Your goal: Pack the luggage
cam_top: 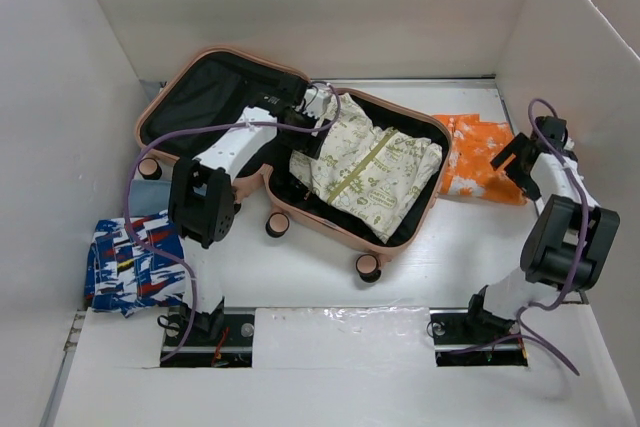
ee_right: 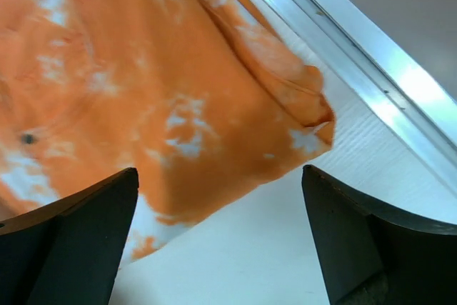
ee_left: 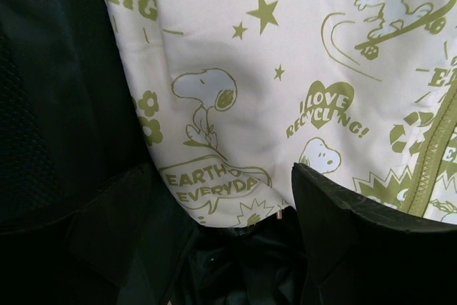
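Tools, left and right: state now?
Left tool: open, over the cream printed garment in the luggage, gripping nothing.
Right tool: open, above the orange cloth, gripping nothing.

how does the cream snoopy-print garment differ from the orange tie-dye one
The cream fabric garment with olive cartoon print lies inside the open salmon-pink hard-shell suitcase; the orange and white tie-dye fabric garment lies outside it on the white table. The cream one carries olive drawings, stars and words; the orange one has only blotchy white patches. Both are soft, loosely folded cloth.
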`<move>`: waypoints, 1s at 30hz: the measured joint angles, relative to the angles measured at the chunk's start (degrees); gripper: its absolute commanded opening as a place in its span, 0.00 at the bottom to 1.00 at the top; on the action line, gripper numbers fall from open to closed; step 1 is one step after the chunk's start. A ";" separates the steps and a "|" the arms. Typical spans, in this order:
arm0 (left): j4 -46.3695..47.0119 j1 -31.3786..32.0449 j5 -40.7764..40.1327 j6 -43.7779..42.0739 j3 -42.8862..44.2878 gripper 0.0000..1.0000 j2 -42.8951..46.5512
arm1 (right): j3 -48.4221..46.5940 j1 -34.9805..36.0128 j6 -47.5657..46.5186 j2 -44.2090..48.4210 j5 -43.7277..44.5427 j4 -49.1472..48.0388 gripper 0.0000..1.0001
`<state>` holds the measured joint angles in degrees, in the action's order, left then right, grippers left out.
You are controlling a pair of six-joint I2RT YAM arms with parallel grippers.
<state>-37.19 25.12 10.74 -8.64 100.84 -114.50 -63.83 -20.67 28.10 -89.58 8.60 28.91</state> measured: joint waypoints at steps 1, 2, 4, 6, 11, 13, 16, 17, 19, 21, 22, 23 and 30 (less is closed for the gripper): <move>-0.48 -0.07 0.11 -0.07 0.50 0.77 -0.04 | -0.26 -0.39 -2.03 -0.94 -0.02 0.24 1.00; -0.90 -0.15 0.22 -0.13 1.18 0.77 -0.11 | -0.24 -0.70 -4.09 -1.88 -0.02 0.72 1.00; -1.51 -0.39 0.31 -0.44 2.58 0.77 -0.17 | -0.26 -1.18 -7.41 -3.85 -0.04 1.95 1.00; -1.75 -0.63 0.37 -0.66 3.72 0.77 -0.17 | -1.27 -1.53 -10.95 -6.45 0.07 3.82 1.00; -1.66 -0.87 0.39 -1.22 4.24 0.77 -0.17 | -5.88 -1.49 -18.01 -9.92 0.44 5.70 1.00; -1.68 -0.85 0.39 -1.38 4.24 0.77 -0.17 | -7.39 -1.51 -19.98 -10.01 0.55 5.73 1.00; -1.68 -0.85 0.39 -1.38 4.22 0.77 -0.17 | -10.49 -1.51 -22.36 -11.89 0.44 5.81 1.00; -1.68 -0.85 0.39 -1.38 4.20 0.77 -0.17 | -12.02 -1.51 -23.02 -13.31 0.20 5.88 1.00; -1.68 -0.85 0.39 -1.38 4.20 0.77 -0.17 | -14.53 -1.64 -24.35 -16.98 -0.63 5.77 1.00; -1.66 -0.85 0.37 -1.38 4.20 0.77 -0.17 | -15.76 -1.88 -25.40 -20.59 -1.90 5.64 1.00; -1.68 -0.85 0.37 -1.38 4.20 0.77 -0.17 | -16.13 -2.14 -25.66 -21.81 -2.93 5.35 1.00; -1.66 -0.85 0.35 -1.38 4.20 0.77 -0.17 | -16.87 -2.36 -26.32 -22.16 -3.74 5.55 1.00; -1.68 -0.85 0.37 -1.33 4.22 0.78 -0.17 | -18.58 -3.06 -31.39 -23.10 -10.67 6.86 0.91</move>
<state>-38.87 24.27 11.11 -9.98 105.06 -114.67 -82.41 -23.73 -3.29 -112.68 -2.07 35.77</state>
